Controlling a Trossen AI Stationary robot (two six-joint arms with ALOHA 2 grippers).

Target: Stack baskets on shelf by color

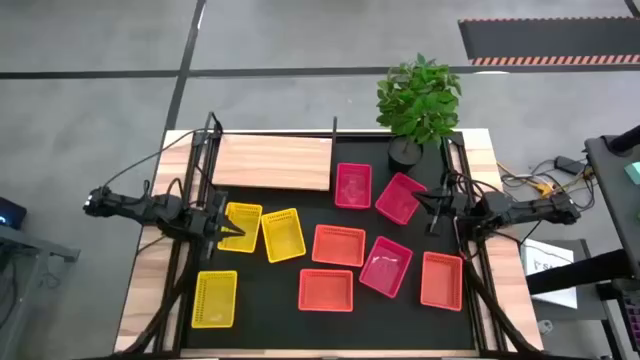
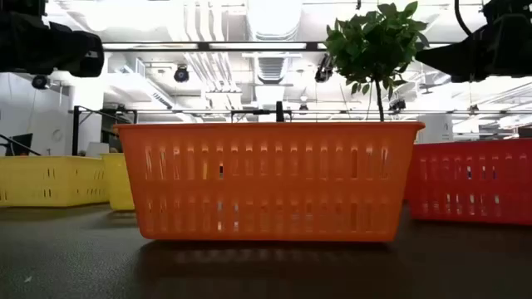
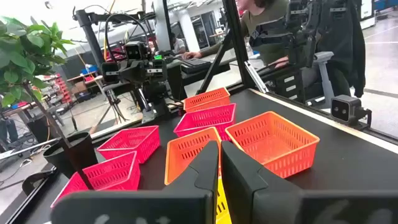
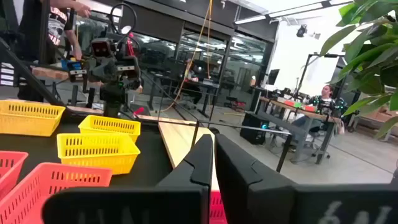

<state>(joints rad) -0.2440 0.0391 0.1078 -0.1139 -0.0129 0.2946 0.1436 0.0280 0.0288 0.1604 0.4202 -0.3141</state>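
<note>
Nine baskets lie on their bottoms on the black mat (image 1: pixel 260 300). The yellow ones (image 1: pixel 240 227) (image 1: pixel 283 234) (image 1: pixel 215 298) are on the left. Three orange ones (image 1: pixel 338 245) (image 1: pixel 326 289) (image 1: pixel 442 280) and three pink ones (image 1: pixel 353 185) (image 1: pixel 400 197) (image 1: pixel 386 266) are in the middle and on the right. The shelf (image 1: pixel 273 162) is a bare light-wood board at the far left. My left gripper (image 1: pixel 232 232) hovers shut over a yellow basket. My right gripper (image 1: pixel 435 210) hovers shut beside the far-right pink basket. In the low view both arms stay high above the baskets.
A potted plant (image 1: pixel 418 100) stands at the table's far edge, right of the shelf and behind the pink baskets. The mat's near left corner (image 1: pixel 260 330) holds a yellow basket. The wrist views show people and desks in the room beyond.
</note>
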